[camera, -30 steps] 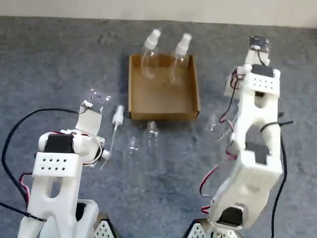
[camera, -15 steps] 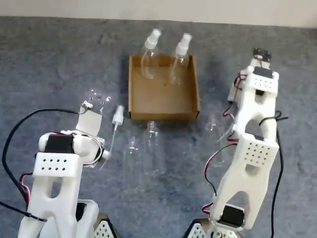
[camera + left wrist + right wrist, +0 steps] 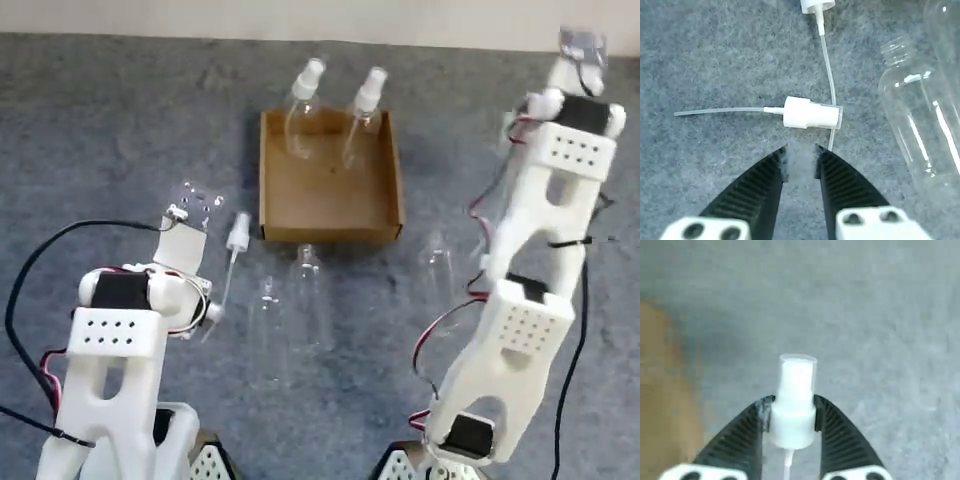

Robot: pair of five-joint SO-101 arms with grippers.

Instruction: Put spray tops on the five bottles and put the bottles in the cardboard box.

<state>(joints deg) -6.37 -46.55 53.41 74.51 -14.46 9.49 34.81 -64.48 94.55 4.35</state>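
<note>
Pinching a white spray top (image 3: 796, 390), my right gripper (image 3: 790, 410) hangs over the grey carpet (image 3: 890, 315), off to the right of the cardboard box (image 3: 330, 200). My left gripper (image 3: 800, 159) hovers with its jaws slightly parted, just short of a second spray top (image 3: 812, 113) lying flat on that carpet. Two capped bottles (image 3: 300, 120) lean in the box; three open bottles (image 3: 310, 290) lie near its front edge
</note>
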